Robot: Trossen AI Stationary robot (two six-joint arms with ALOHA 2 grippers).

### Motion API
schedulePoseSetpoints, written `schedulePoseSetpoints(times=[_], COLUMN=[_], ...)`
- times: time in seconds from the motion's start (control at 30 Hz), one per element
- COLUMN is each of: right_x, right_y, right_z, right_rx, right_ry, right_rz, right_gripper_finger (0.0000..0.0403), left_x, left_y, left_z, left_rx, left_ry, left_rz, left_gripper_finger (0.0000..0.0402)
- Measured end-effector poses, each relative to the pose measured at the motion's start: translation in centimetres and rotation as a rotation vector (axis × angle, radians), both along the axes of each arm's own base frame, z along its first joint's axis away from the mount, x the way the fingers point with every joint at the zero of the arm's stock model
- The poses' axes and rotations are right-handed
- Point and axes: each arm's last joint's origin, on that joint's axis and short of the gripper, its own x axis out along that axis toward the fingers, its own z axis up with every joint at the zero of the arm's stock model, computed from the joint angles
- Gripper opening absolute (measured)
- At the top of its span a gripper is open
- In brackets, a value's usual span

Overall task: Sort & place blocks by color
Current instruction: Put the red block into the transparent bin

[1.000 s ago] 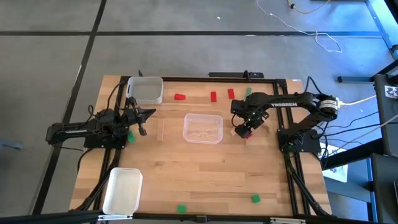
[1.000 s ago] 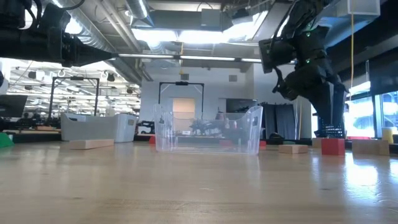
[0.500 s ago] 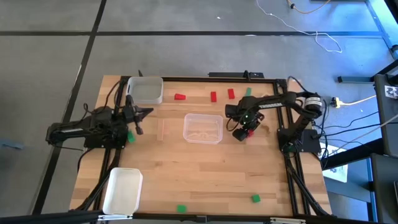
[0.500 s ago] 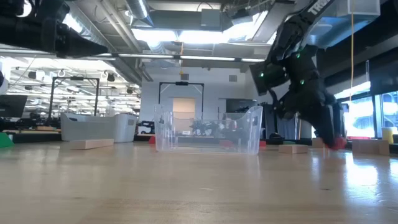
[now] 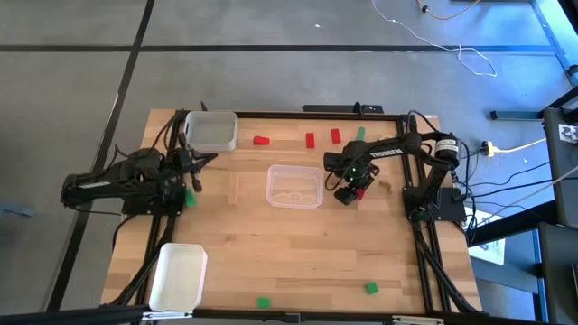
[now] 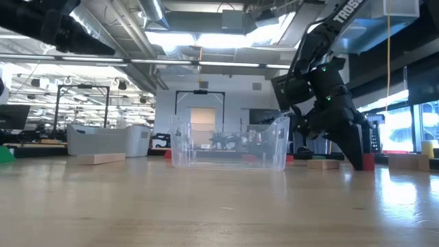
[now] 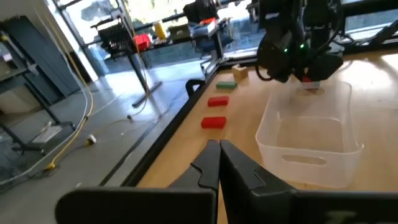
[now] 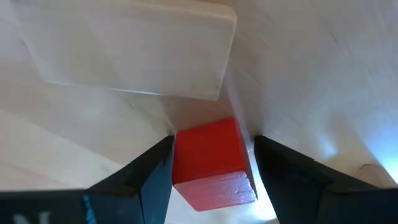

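The right gripper is down at the wooden counter, just to the right of the clear tray in the middle, and its fingers are spread with a red block sitting squarely between them. From the right wrist view the block fills most of the gap, one finger close against each side of it, though I cannot tell whether they actually press on it; a pale flat tan block lies just beyond it on the boards. From table height the right arm leans down steeply to the right of the tray and a bit of red shows at its tip, low on the counter. The left gripper hangs near the left edge of the counter, beside the white tray at the back left corner, its fingers pressed together on nothing. Other blocks are scattered about: three red ones in a row along the back edge behind the clear tray with a green one just to their right, a green one close under the left arm, and two more green ones near the front edge. A second white tray sits at the front left corner, well apart from either arm.
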Motion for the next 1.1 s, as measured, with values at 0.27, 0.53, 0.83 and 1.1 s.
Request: schedulePoseSetpoints(times=[0.27,0.53,0.83,1.1], right_x=[0.0,0.0,1.3,3.4], right_y=[0.0,0.0,-0.4,-1.2], right_z=[-0.1,-0.1,1.1,5.3], right_rx=[0.004,-0.002,-0.005,-0.051], right_ry=[-0.013,-0.012,-0.049,-0.072], right_rz=[0.046,0.05,0.108,0.181], right_gripper_finger=[0.0211,0.0134,0.0134,0.0134], left_x=[1.8,4.5,5.8,5.9], left_y=[0.3,0.6,0.9,0.9], left_z=[2.8,5.4,6.8,6.3], left_rx=[-0.047,-0.08,-0.131,-0.177], left_ry=[0.178,0.272,0.317,0.355], left_rz=[0.02,0.03,0.062,0.08], left_gripper_finger=[0.0,0.0,0.0,0.0])
